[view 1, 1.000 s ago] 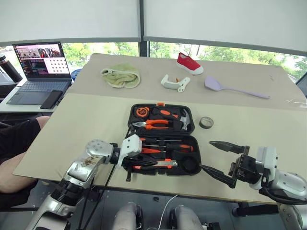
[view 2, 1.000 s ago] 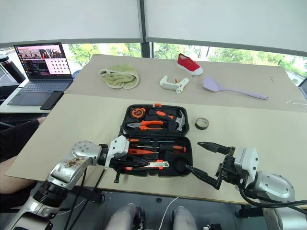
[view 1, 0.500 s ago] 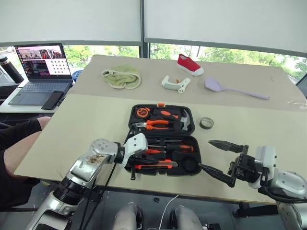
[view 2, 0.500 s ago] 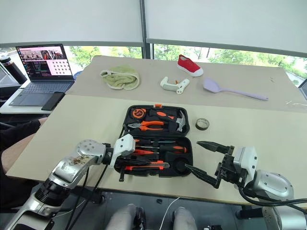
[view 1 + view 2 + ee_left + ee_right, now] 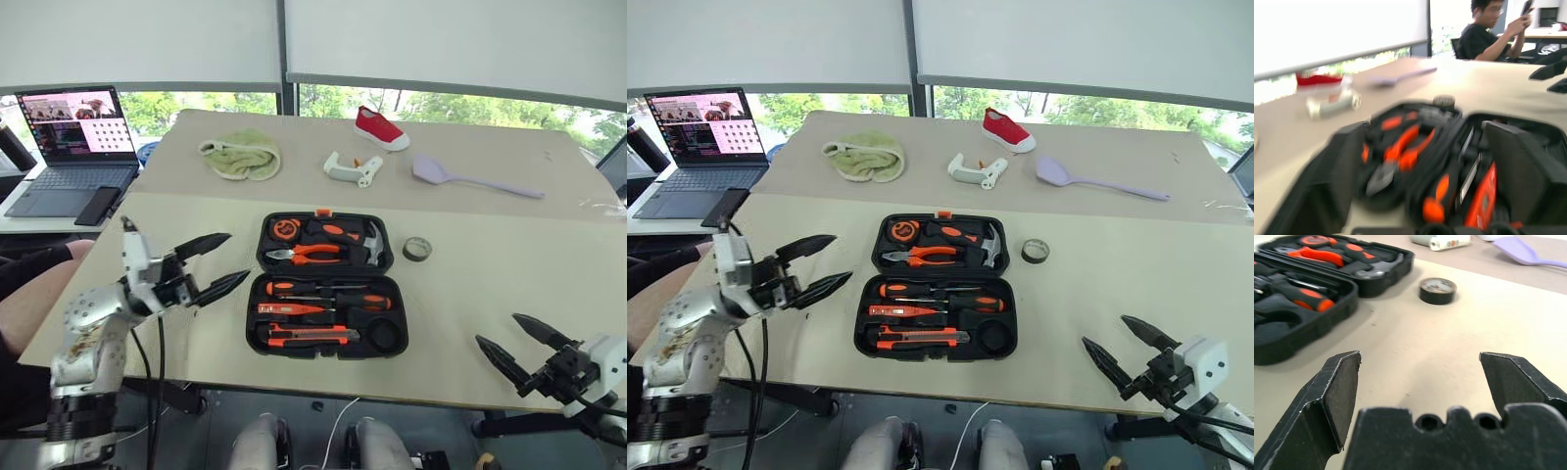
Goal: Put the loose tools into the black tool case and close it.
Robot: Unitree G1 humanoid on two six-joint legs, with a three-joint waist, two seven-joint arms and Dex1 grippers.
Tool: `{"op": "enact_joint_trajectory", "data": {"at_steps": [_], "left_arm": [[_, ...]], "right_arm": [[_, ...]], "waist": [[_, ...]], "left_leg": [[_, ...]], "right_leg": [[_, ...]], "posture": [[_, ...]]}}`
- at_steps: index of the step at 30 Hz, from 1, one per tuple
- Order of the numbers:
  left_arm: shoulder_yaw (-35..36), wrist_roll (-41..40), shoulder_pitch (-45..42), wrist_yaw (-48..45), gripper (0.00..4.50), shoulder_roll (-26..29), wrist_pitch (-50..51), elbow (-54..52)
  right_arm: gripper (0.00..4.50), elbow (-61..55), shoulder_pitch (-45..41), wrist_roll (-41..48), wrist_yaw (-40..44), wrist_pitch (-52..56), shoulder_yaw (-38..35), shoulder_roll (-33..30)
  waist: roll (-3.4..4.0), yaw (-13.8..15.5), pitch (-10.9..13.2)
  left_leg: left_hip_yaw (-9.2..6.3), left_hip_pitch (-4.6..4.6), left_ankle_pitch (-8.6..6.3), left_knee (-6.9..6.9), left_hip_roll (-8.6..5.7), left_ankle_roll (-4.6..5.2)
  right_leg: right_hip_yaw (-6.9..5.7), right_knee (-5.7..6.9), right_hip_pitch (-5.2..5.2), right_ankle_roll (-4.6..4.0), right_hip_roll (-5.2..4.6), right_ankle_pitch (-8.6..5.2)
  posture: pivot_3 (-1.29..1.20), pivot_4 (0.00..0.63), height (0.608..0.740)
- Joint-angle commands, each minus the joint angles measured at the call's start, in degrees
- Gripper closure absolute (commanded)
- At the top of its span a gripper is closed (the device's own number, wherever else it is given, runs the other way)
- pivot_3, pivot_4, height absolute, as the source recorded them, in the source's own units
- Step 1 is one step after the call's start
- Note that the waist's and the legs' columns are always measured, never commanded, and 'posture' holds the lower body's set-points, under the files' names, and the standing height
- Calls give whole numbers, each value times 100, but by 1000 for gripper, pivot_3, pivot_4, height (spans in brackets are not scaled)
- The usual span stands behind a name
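Open black tool case (image 5: 327,284); tape roll (image 5: 418,249) beside.

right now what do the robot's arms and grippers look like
Both grippers, left and right, have two black, pointed, tapering fingers on white wrist housings. The left arm is scuffed silver-grey metal with black cables hanging beside it; the right carries a white block.
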Motion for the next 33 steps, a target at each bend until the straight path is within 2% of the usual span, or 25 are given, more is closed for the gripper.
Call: {"op": "enact_joint_trajectory", "data": {"at_steps": [1, 2, 5, 7, 11, 14, 17, 24, 25, 26, 33], "left_arm": [[211, -412, 69, -202, 82, 223, 336, -170], [195, -432, 87, -234, 82, 246, 391, -188], [80, -438, 45, -246, 82, 212, 467, -243], [-15, -449, -31, -200, 82, 127, 485, -298], [-304, -380, -178, -158, 82, -52, 468, -359], [-472, -325, -288, -104, 82, -158, 446, -366], [-653, -238, -386, -113, 82, -224, 390, -353], [-832, -133, -474, -23, 82, -389, 331, -423], [-836, -131, -472, 2, 0, -416, 327, -444], [-844, -132, -460, 24, 0, -435, 330, -471], [-880, -83, -283, 39, 0, -390, 303, -623]], "right_arm": [[0, -395, -591, -81, -321, 538, 113, -422], [0, -439, -753, -156, -433, 740, 169, -555], [0, -444, -1885, -469, -710, 2186, 759, -1526], [0, -364, -2725, -368, -536, 2937, 1179, -1989], [0, 319, -4700, -922, 54, 4082, 2670, -2578], [0, 1307, -6006, -1611, 367, 4034, 3639, -2326], [0, 2293, -6964, -2357, 836, 3802, 4548, -2053], [0, 4396, -8095, -3291, 1257, 3010, 5327, -1117], [518, 4623, -8180, -3367, 1267, 2877, 5338, -1016], [696, 4821, -8250, -3424, 1286, 2791, 5351, -920], [3120, 5757, -8536, -3950, 1449, 2393, 5457, -578]], "waist": [[0, -5, 3], [5, -18, 6], [15, -47, 12], [14, -50, 14], [11, -34, 15], [10, -51, 15], [10, -58, 16], [10, -60, 16], [10, -60, 16], [10, -61, 16], [11, -70, 16]], "left_leg": [[-1, 0, -1, 0, -1, -1], [-1, 0, -2, 1, -3, -3], [5, 0, -5, 1, -12, -3], [5, -10, -4, 1, -14, -4], [3, -26, 5, -7, -11, -4], [10, -56, 28, -2, -10, 27], [17, -85, 59, 4, -14, -12], [40, -101, 60, 11, -13, -14], [40, -101, 61, 11, -11, -14], [40, -101, 61, 11, -10, -15], [45, -101, 63, 12, -6, -19]], "right_leg": [[-1, 0, -2, -1, -1, 0], [-2, 0, -9, 0, -4, 0], [4, -2, -24, -26, -32, -10], [3, -2, -37, -35, -34, -4], [-6, 0, -44, -10, -14, 11], [-6, 5, -70, -16, -3, 10], [-7, 9, -88, -12, 24, 13], [-5, 6, -97, 1, 37, 16], [-6, 6, -97, 1, 39, 16], [-6, 7, -96, 1, 39, 15], [-4, 11, -97, 1, 42, 16]], "posture": [[0, 150, 736], [0, 150, 736], [0, 150, 736], [0, 150, 736], [0, 150, 736], [0, 150, 736], [0, 150, 736], [0, 150, 736], [0, 150, 736], [0, 150, 736], [0, 150, 736]]}}
